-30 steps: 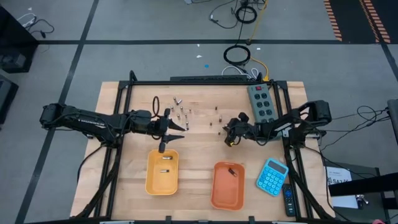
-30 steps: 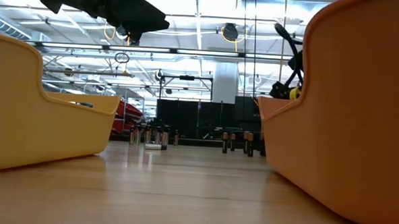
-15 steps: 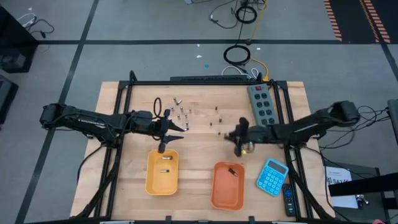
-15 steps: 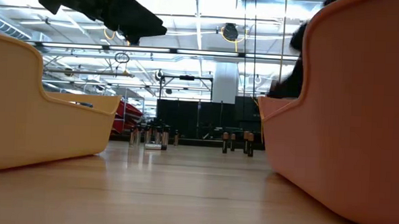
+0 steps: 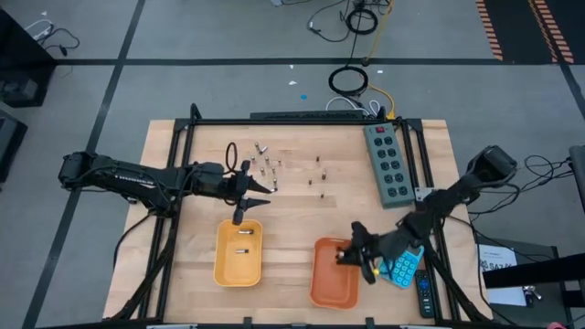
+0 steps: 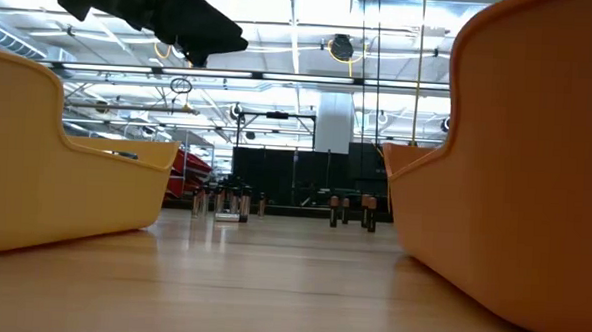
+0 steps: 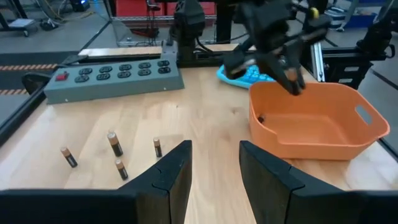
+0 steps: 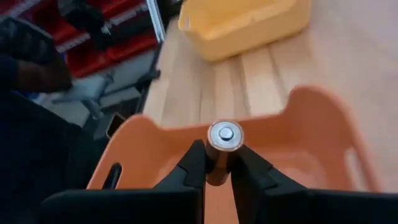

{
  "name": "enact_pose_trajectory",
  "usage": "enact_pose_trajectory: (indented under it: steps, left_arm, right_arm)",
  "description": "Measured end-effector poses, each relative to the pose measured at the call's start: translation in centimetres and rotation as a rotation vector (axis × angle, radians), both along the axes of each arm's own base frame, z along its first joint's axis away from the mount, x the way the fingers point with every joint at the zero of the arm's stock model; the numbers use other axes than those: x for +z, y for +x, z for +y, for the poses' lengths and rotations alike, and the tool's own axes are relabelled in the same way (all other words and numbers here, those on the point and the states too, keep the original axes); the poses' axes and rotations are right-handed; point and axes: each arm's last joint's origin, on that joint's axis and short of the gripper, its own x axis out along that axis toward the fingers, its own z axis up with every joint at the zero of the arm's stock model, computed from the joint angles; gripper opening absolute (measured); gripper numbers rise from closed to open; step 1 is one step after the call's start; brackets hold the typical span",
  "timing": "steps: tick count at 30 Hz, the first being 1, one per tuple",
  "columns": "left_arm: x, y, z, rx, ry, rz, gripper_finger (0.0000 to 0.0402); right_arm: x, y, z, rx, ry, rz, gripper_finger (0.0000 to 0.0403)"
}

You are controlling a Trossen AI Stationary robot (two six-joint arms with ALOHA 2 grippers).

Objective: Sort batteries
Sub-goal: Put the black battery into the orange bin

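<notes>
My right gripper [image 5: 353, 257] hangs over the right rim of the orange tray [image 5: 331, 283], shut on one small battery [image 8: 224, 144]. It also shows in the left wrist view as the right gripper [image 7: 291, 79] above the orange tray [image 7: 317, 124], which holds a dark battery [image 7: 261, 118]. My left gripper [image 5: 260, 185] stands open above the table beyond the yellow tray [image 5: 239, 265], with nothing between its fingers [image 7: 174, 171]. Loose batteries [image 5: 267, 167] stand and lie on the wood; a few more batteries [image 5: 320, 178] are to their right. Two batteries [image 5: 242, 242] lie in the yellow tray. My right gripper pinches the battery's sides [image 8: 217, 159] between its two fingers. The round silvery end [image 8: 224, 134] stands free above the fingertips, facing the wrist camera. The fingers slant down from the table's right side. The battery is lifted clear, over the orange tray's inside.
A grey power strip [image 5: 386, 163] lies at the far right. A blue calculator [image 5: 404, 265] sits right of the orange tray, partly under my right arm. Bare wood lies between the two trays [image 6: 271, 275]. A black frame borders the table.
My right gripper has swung from the loose batteries at the table's middle toward the near right, rising a little and turning, and now hangs over the orange tray with the battery. The left arm has kept still.
</notes>
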Motion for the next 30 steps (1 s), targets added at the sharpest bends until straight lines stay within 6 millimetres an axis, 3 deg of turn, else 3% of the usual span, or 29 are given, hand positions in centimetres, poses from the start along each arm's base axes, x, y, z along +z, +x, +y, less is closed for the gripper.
enact_pose_trajectory:
  steps: [11,30]
  left_arm:
    - [0.0,0.0,0.0,0.022,-0.045,0.009,0.0144]
    - [-0.3,-0.1,0.0,0.026,-0.047,0.032,0.0144]
  right_arm:
    - [-0.9,2.4,3.9,-0.004,-0.017,0.232,0.0028]
    - [-0.6,3.2,4.6,-0.007,-0.044,0.322,0.0033]
